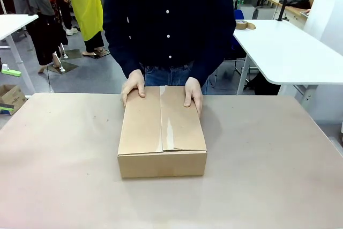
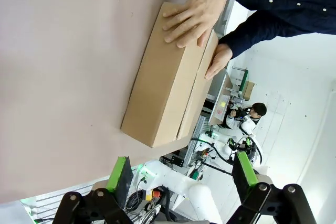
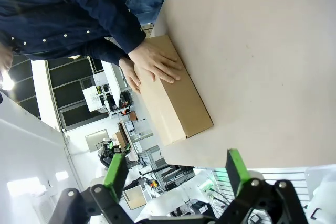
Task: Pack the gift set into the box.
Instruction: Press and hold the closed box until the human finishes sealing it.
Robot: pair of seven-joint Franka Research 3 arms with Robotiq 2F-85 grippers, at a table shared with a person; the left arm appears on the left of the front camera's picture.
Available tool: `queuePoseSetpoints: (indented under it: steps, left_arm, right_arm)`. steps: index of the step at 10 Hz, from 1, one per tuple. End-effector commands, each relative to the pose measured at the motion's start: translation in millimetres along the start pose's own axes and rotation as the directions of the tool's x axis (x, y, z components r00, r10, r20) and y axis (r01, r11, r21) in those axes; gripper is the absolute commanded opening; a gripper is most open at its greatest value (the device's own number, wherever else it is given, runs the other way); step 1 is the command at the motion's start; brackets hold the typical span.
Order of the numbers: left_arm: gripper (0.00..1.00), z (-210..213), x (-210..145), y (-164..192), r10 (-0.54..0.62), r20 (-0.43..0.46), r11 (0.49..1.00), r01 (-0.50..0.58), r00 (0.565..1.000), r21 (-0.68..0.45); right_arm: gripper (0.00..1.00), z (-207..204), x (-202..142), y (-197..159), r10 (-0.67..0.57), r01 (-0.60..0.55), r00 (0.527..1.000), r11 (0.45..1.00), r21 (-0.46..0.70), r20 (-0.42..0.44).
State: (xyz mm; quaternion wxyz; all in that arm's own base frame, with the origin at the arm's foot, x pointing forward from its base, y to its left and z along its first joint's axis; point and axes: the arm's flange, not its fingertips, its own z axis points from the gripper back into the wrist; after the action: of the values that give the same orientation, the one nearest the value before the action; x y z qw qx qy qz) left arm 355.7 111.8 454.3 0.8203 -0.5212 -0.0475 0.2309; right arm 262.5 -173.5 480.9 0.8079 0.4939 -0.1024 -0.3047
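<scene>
— The box [image 1: 162,132]: where does it sit off the left gripper [image 2: 182,157]?
— Straight ahead, past the fingertips and well apart from them. It lies flat on the table [image 2: 63,51]. Its long side runs away from the gripper, and one near corner is turned toward it.
— Left gripper's state?
— Fingers [image 2: 119,174] spread wide, green pads facing each other, touching nothing.
— And the right gripper [image 3: 176,153]?
— Same. Its fingers [image 3: 115,171] stand wide apart, off the table. The box is ahead of it too, well apart, roughly in line with the gap between the fingers, a short end nearest.
— Flaps?
— All down. The two top flaps meet in a seam along the length. There is a pale streak beside the seam at the end nearer the grippers. The inside is hidden.
— The person?
— Stands beyond the box, on the side away from both grippers, in a dark buttoned shirt [image 1: 169,14] and jeans. One hand [image 1: 133,86] is on the far end of one flap, fingers over the edge. The other hand [image 1: 194,92] is on the far end of the other flap, fingers over the edge. Both hands touch the cardboard at the end farthest from the grippers.
— Anything past that?
— A white table [image 1: 289,52] off behind the person, with a roll of tape [image 1: 245,24] on it. A small carton [image 1: 10,97] sits on the floor, off to the left arm's side.
</scene>
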Motion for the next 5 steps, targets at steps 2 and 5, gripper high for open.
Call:
queuePoseSetpoints:
  steps: [2,5]
  left_arm:
    - [1.00,0.0,0.0,0.0,0.000,0.000,1.000,0.000,1.000,0.000]
    - [1.00,-116.8,-5.0,-65.5,-0.712,-0.261,0.699,0.618,0.652,-0.361]
  right_arm:
    - [1.00,0.0,0.0,0.0,0.000,0.000,1.000,1.000,0.000,0.000]
    - [1.00,-149.8,-37.2,94.1,0.591,-0.580,0.756,0.804,0.131,-0.280]
